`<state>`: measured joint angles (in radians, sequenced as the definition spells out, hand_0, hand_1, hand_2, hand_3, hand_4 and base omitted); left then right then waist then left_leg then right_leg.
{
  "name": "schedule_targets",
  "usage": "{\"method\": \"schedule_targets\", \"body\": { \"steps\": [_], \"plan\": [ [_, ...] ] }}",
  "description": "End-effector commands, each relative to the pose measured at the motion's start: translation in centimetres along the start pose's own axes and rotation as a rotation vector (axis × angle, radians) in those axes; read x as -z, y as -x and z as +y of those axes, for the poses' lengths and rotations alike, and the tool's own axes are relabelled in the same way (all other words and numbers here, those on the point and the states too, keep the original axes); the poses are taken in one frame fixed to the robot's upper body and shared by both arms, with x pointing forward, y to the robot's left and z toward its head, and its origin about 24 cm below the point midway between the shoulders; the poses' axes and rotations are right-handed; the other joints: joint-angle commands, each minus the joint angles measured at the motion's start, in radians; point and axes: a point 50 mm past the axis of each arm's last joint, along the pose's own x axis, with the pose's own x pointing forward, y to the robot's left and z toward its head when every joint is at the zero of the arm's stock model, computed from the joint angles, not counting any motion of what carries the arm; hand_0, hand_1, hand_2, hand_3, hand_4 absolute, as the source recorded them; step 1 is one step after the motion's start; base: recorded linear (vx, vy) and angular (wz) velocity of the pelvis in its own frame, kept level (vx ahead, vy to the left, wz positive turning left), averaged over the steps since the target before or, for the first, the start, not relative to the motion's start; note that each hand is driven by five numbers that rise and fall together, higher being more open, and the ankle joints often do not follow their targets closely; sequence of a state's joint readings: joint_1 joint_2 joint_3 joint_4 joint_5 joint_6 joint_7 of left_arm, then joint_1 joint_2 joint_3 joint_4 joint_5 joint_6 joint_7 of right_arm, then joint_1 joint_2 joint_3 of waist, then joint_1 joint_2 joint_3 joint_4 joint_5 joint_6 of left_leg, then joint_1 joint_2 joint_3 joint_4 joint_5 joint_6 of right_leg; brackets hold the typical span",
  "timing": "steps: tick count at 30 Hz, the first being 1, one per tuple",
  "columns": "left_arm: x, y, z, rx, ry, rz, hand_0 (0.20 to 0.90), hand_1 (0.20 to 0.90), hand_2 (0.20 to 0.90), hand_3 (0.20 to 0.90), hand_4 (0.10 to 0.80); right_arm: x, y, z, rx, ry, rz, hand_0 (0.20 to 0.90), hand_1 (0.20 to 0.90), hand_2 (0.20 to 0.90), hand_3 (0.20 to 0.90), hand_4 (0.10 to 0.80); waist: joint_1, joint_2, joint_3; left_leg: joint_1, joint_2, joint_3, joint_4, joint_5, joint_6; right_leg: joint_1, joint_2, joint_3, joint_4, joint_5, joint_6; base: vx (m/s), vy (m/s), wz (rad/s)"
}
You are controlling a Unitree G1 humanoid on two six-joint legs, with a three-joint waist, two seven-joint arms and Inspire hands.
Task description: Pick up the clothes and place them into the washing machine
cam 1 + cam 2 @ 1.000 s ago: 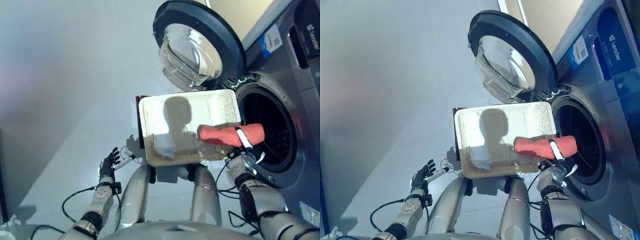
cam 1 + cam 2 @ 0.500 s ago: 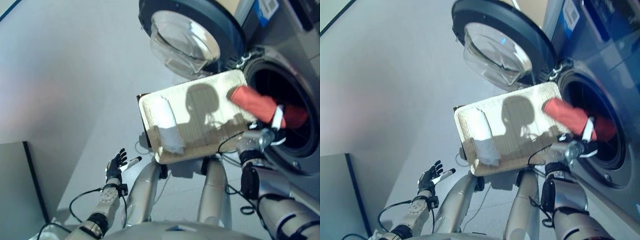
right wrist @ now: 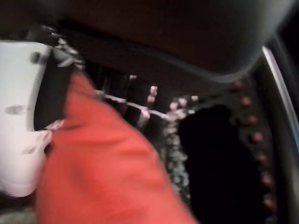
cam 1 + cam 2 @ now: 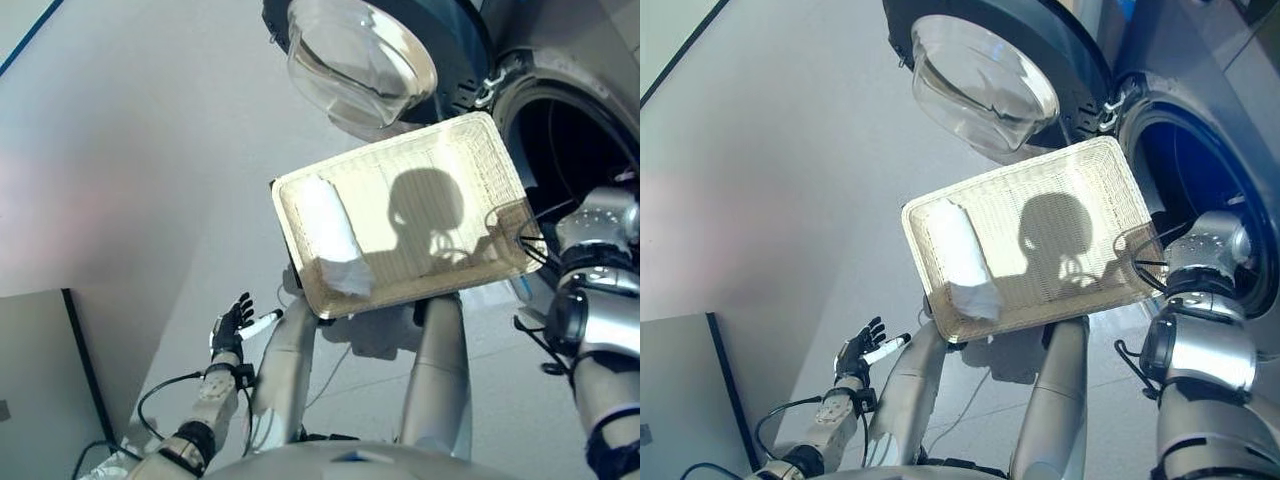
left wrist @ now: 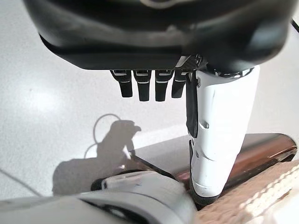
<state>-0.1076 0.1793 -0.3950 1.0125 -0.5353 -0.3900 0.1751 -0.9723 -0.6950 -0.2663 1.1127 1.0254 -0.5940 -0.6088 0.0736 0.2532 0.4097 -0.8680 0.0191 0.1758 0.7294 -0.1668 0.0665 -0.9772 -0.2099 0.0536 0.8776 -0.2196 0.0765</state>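
Woven cream basket, rectangular with rounded corners and a raised rim, sits before the robot beside the washing machine. A rolled white cloth, soft and cylindrical, lies along the basket's left side. The machine's round door, a dark ring around a clear domed glass, stands swung open above the basket; the drum opening is dark. The red cloth, smooth and folded, shows only in the right wrist view, pinched between the white-covered thumb and the dark fingers of the right hand, with the studded drum wall beyond. The left hand hangs low over the grey floor, fingers straight and relaxed, holding nothing. Half a second earlier the red cloth lay across the basket's right corner at the drum mouth; now it is out of the head views.
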Motion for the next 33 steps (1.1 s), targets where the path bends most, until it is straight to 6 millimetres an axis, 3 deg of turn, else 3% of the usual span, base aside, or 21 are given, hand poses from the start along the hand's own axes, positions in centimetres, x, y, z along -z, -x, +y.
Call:
{"method": "schedule_targets", "body": {
  "steps": [1,5,6,7,8,15,19,20,22,27,29,30,33],
  "plan": [
    [2.1,1.5,2.8,-0.079,-0.031,0.037,0.9,0.9,0.9,0.9,0.8,-9.9,-0.9,5.9,-0.214,-0.061,-0.379,0.2,0.2,0.2,0.2,0.3,-0.018,0.015,-0.07,-0.003,-0.014,-0.048,0.097,-0.125,-0.047,0.05,0.032,-0.078,-0.002,-0.063,-0.049,0.018,0.032,-0.22],
    [2.0,1.6,2.8,-0.068,-0.037,0.026,0.9,0.9,0.9,0.9,0.8,-12.8,-0.5,8.1,-0.275,0.019,-0.494,0.2,0.2,0.2,0.2,0.3,-0.014,0.025,-0.086,-0.017,-0.017,-0.038,0.087,-0.122,-0.046,0.023,0.033,-0.064,0.0,-0.059,-0.051,0.011,0.026,-0.12],
    [2.0,1.7,3.1,-0.07,-0.05,0.022,0.9,0.9,0.9,0.9,0.8,-14.3,-0.5,9.1,-0.297,0.113,-0.565,0.2,0.2,0.2,0.2,0.3,-0.007,0.025,-0.095,-0.021,-0.016,-0.033,0.08,-0.119,-0.046,0.01,0.033,-0.058,0.001,-0.054,-0.052,0.0,0.0,0.0],
    [2.1,1.8,2.9,-0.065,-0.05,0.023,0.9,0.9,0.9,0.9,0.8,-14.6,-0.5,9.5,-0.295,0.123,-0.573,0.513,0.513,0.513,0.513,0.524,-0.005,0.029,-0.1,-0.023,-0.018,-0.029,0.075,-0.116,-0.046,0.003,0.034,-0.055,-0.001,-0.053,-0.053,0.019,0.033,-0.05],
    [2.0,1.8,2.8,-0.062,-0.046,0.014,0.9,0.9,0.9,0.9,0.8,-14.5,-0.5,9.8,-0.309,0.153,-0.57,0.9,0.9,0.9,0.9,0.8,-0.003,0.03,-0.104,-0.023,-0.019,-0.026,0.071,-0.114,-0.046,0.0,0.034,-0.053,-0.002,-0.052,-0.054,0.026,0.03,-0.09],
    [2.2,1.8,2.6,-0.075,-0.015,0.028,0.9,0.9,0.9,0.9,0.8,-11.7,-1.1,9.1,-0.319,0.243,-0.462,0.9,0.9,0.9,0.9,0.8,-0.003,0.027,-0.12,0.002,-0.022,-0.019,0.011,-0.098,-0.047,0.014,0.036,-0.046,-0.041,-0.032,-0.056,0.014,0.012,-0.06],
    [2.4,1.6,2.4,-0.086,-0.001,0.043,0.9,0.9,0.9,0.9,0.8,-8.2,-0.8,8.1,-0.331,0.301,-0.355,0.9,0.9,0.9,0.9,0.8,-0.011,0.023,-0.115,0.025,-0.026,-0.02,-0.051,-0.066,-0.053,0.037,0.035,-0.049,-0.088,-0.002,-0.055,-0.018,0.002,-0.03],
    [2.3,1.5,2.4,-0.085,0.003,0.048,0.9,0.9,0.9,0.9,0.8,-7.1,-1.2,7.2,-0.323,0.401,-0.33,0.9,0.9,0.9,0.9,0.8,-0.008,0.02,-0.115,0.032,-0.026,-0.019,-0.068,-0.057,-0.057,0.045,0.034,-0.052,-0.104,0.007,-0.052,-0.039,0.004,-0.01],
    [2.3,1.5,2.4,-0.082,0.007,0.048,0.9,0.9,0.9,0.9,0.8,-6.5,-1.0,7.3,-0.351,0.435,-0.312,0.9,0.9,0.9,0.9,0.8,-0.011,0.019,-0.111,0.04,-0.027,-0.021,-0.087,-0.045,-0.059,0.054,0.033,-0.057,-0.119,0.018,-0.053,-0.039,-0.006,-0.01],
    [2.4,1.6,2.8,-0.072,0.015,0.055,0.9,0.9,0.9,0.9,0.8,-2.2,-1.2,4.2,-0.36,0.634,-0.149,0.9,0.9,0.9,0.9,0.8,-0.004,0.012,-0.103,0.068,-0.037,-0.039,-0.154,0.004,-0.074,0.104,0.028,-0.085,-0.187,0.052,-0.052,-0.038,-0.033,0.11],
    [2.3,1.6,3.2,-0.072,0.018,0.052,0.9,0.9,0.9,0.9,0.8,1.0,-0.1,3.1,-0.475,0.83,-0.081,0.9,0.9,0.9,0.9,0.8,0.004,-0.002,-0.093,0.076,-0.038,-0.05,-0.186,0.029,-0.076,0.124,0.03,-0.101,-0.226,0.075,-0.053,-0.043,-0.042,0.16],
    [2.3,1.6,3.3,-0.073,0.019,0.052,0.9,0.9,0.9,0.9,0.8,1.0,0.0,3.1,-0.476,0.831,-0.08,0.9,0.9,0.9,0.9,0.8,0.003,-0.002,-0.093,0.077,-0.038,-0.051,-0.188,0.031,-0.076,0.127,0.031,-0.102,-0.229,0.076,-0.053,-0.03,-0.029,0.09],
    [2.6,1.7,3.5,-0.069,0.005,0.073,0.9,0.9,0.9,0.9,0.8,4.3,1.5,1.4,-0.555,0.966,-0.003,0.9,0.9,0.9,0.9,0.8,0.01,-0.019,-0.085,0.078,-0.039,-0.064,-0.2,0.046,-0.076,0.146,0.035,-0.118,-0.259,0.091,-0.053,-0.019,-0.061,0.1]
  ]
}}
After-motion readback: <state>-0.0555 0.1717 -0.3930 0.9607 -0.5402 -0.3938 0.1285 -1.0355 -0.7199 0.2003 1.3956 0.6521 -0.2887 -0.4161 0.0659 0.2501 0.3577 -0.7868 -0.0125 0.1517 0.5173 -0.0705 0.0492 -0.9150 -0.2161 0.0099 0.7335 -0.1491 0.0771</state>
